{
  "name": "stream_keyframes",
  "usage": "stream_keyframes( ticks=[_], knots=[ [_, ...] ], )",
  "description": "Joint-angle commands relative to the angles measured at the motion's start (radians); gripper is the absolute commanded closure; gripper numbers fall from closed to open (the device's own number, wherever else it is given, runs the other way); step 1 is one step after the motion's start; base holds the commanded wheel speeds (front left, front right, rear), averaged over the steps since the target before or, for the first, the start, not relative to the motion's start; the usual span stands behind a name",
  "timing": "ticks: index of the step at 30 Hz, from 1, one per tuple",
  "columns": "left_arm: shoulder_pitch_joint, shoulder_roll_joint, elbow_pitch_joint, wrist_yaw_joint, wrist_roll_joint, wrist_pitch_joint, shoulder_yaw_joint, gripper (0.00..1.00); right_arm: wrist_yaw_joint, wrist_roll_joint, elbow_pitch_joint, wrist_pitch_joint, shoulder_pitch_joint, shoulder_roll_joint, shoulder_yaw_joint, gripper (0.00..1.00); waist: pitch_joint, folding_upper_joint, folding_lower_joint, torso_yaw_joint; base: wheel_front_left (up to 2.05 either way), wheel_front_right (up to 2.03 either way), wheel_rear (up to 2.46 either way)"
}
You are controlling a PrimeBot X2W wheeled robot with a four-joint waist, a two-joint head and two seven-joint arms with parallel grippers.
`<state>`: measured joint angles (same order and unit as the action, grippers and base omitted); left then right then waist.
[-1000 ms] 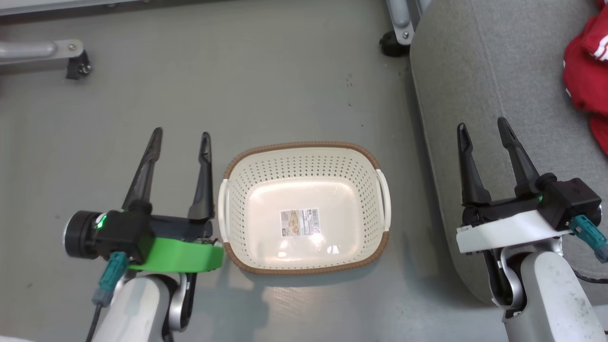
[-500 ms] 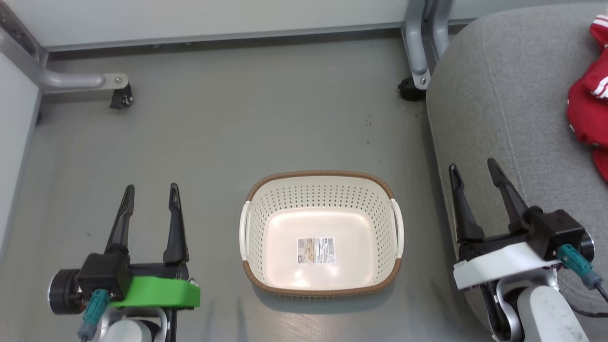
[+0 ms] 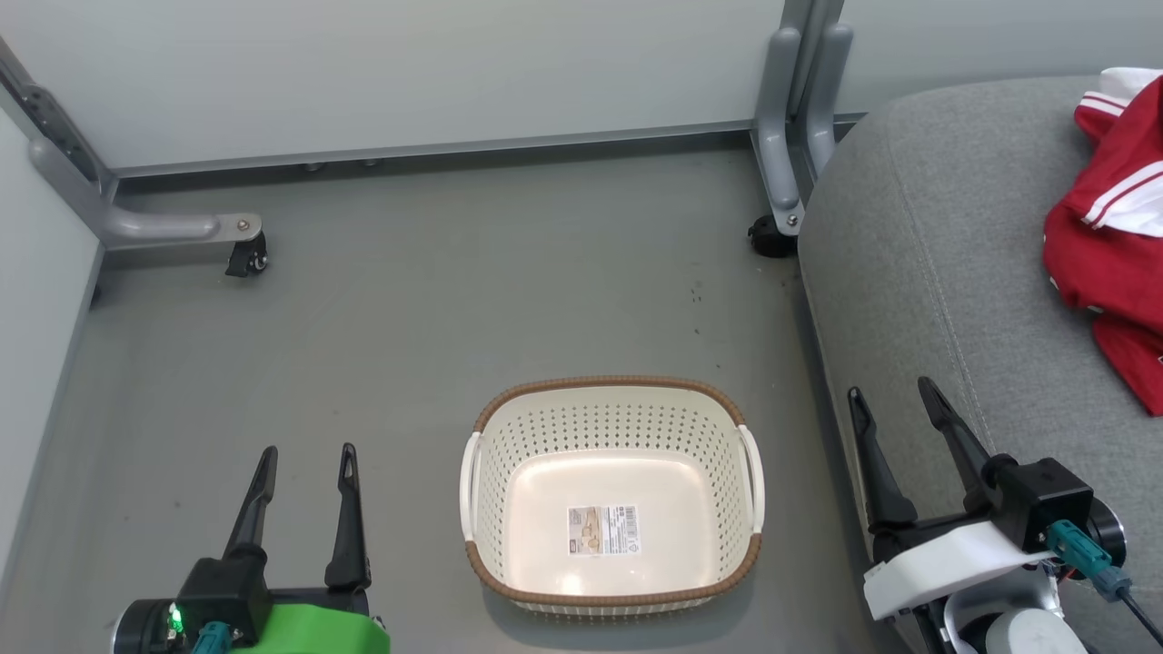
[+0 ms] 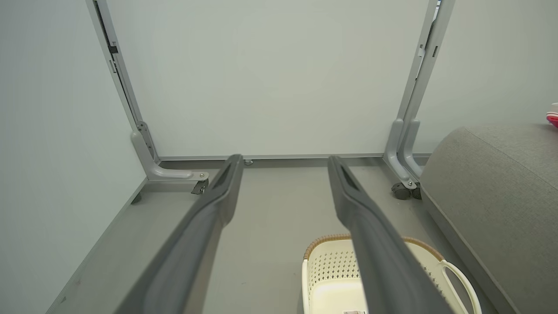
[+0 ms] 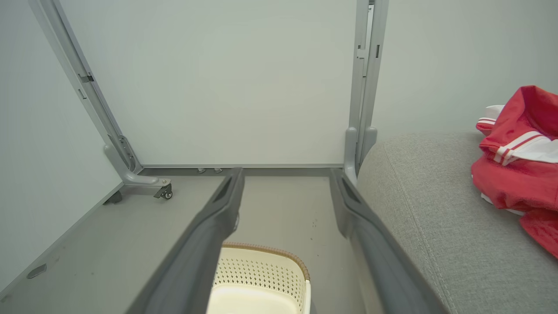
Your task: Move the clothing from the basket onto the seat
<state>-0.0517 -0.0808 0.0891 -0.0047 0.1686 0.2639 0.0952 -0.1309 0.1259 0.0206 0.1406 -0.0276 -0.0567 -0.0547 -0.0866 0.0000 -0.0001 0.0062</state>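
Clothing (image 3: 1104, 245), red white-striped jersey, lay upper right on grey woven seat (image 3: 927, 300); cream perforated basket (image 3: 611, 422) empty. We judged left gripper (image 3: 308, 450) and right gripper (image 3: 889, 388), fingers apart, should retract clear.

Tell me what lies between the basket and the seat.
A narrow strip of bare grey floor separates the basket from the seat; the head view shows it.

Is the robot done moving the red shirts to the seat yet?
Looks done: the basket holds just its label sticker, and the clothing lies on the seat. In hand: nothing; the left gripper and right gripper are open. Left: nothing I can see.
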Motion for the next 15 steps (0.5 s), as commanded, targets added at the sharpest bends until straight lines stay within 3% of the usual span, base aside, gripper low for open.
stream_keyframes(
  ticks=[1, 15],
  knots=[
    [-0.02, 0.002, 0.003, -0.006, -0.01, 0.0, -0.006, 0.0, 0.0, -0.006, 0.004, -0.004, -0.018, 0.0, 0.0, 0.0, 0.019, 0.0, 0.0001, 0.0, 0.0, 0.0, 0.0],
    [-0.04, 0.018, 0.039, -0.041, -0.034, 0.0, -0.039, 0.0, 0.0, -0.007, 0.012, -0.027, -0.057, 0.004, 0.002, 0.0, 0.053, 0.0, 0.0001, -0.002, 0.0, 0.0, 0.0]
  ],
)
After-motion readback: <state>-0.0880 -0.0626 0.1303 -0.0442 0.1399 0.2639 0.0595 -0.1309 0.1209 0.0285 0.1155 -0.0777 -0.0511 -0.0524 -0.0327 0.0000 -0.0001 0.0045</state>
